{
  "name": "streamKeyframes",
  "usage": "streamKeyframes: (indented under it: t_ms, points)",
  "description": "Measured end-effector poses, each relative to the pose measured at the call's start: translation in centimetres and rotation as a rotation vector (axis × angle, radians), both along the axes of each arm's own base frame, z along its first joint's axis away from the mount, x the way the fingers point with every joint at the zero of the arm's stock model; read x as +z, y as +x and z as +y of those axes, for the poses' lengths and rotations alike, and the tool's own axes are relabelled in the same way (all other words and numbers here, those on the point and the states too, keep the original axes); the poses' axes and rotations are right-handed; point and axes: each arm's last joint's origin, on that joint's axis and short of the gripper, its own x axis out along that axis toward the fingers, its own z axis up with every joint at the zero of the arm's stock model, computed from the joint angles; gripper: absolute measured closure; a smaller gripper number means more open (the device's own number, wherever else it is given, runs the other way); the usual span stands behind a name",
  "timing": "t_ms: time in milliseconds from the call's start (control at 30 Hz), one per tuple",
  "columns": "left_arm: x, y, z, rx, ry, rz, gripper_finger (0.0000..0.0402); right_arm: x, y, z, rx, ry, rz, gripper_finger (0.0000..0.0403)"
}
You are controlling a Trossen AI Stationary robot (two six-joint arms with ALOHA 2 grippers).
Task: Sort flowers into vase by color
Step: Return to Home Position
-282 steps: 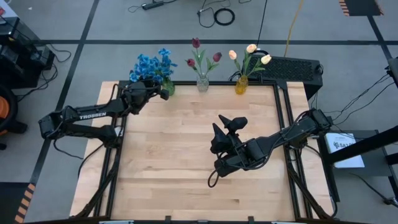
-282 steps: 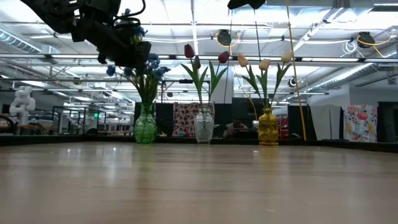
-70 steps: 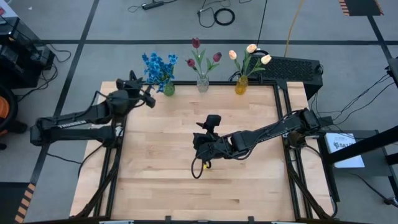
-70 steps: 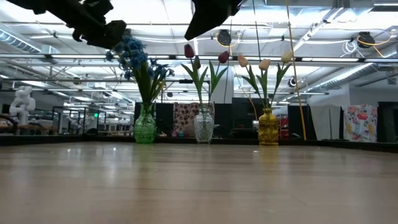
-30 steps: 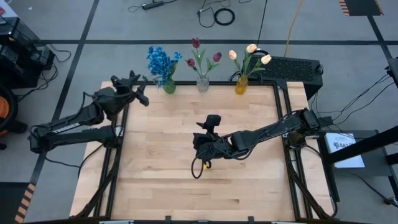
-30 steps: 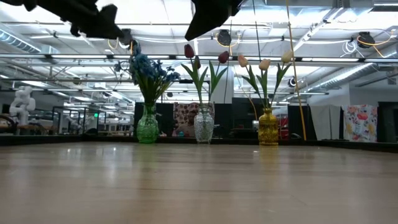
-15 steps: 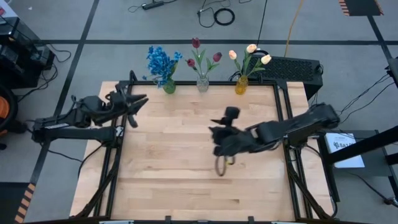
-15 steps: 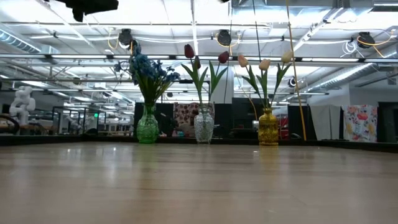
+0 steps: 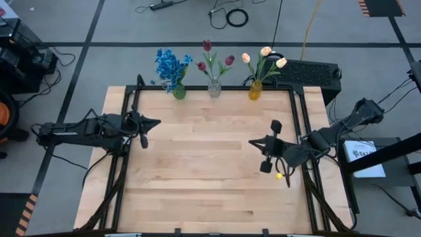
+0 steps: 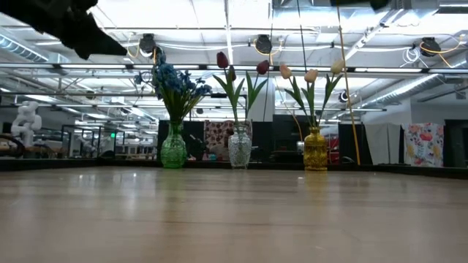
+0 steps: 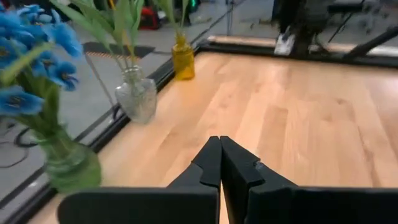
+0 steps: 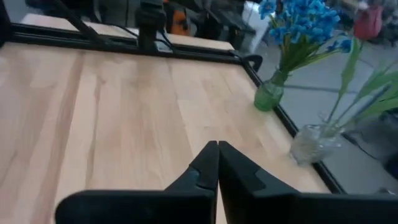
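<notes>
Across the table [image 9: 197, 178], at its far edge, flowers [image 9: 170, 64] stand upright in vases [image 10: 240, 150].

The left vase [image 9: 178, 93], middle vase [image 9: 214, 89] and right vase [image 9: 255, 91], flowers [image 9: 170, 64] in each, line the table [image 9: 197, 178] at its 12 o'clock edge, with the left gripper [image 9: 155, 122] at 9 o'clock and the right gripper [image 9: 252, 141] at 3 o'clock.

Light fell evenly from above in the high view, bright across the table [image 9: 197, 171], and the shadows on it were faint and soft. In the low view the ceiling lights [image 10: 183, 13] glared and washed the ceiling around them to white. The left arm [image 10: 73, 25] showed against it as a black silhouette, and the vases [image 10: 240, 148] stood backlit. The tabletop there carried a pale sheen toward its far edge. Both wrist views were bright, the wood well lit, the fingers [image 11: 208, 165] nearly featureless black.
</notes>
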Motion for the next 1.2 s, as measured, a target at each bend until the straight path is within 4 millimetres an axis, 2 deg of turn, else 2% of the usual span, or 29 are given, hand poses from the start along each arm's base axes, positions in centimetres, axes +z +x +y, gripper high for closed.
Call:
streamKeyframes:
  t_ms: [233,433,567,800,933,1200]
  points:
    - [-4.1,-0.2,-0.1,-0.014,-0.023,-0.100,0.0399,-6.3,-1.9,-1.6,0.155,0.030,-0.171,0.0402]
    - [-7.1,-0.5,-0.2,-0.023,-0.051,-0.121,0.0400,-11.5,-3.1,-3.2,0.224,-0.052,-0.239,0.0403]
    - [-8.5,-0.5,-0.4,-0.043,-0.059,-0.159,0.0400,-13.8,-4.1,-4.1,0.241,0.004,-0.332,0.0403]
    - [-9.1,-0.6,-0.6,-0.033,-0.054,-0.172,0.0400,-16.0,-5.4,-4.7,0.240,0.106,-0.337,0.0403]
    - [-9.0,-0.7,-0.8,-0.050,-0.037,-0.177,0.0400,-16.3,-5.2,-4.9,0.278,0.168,-0.313,0.0403]
    - [-8.6,-1.2,-0.9,-0.035,0.015,-0.210,0.0401,-16.0,-5.5,-5.4,0.251,0.187,-0.323,0.0403]
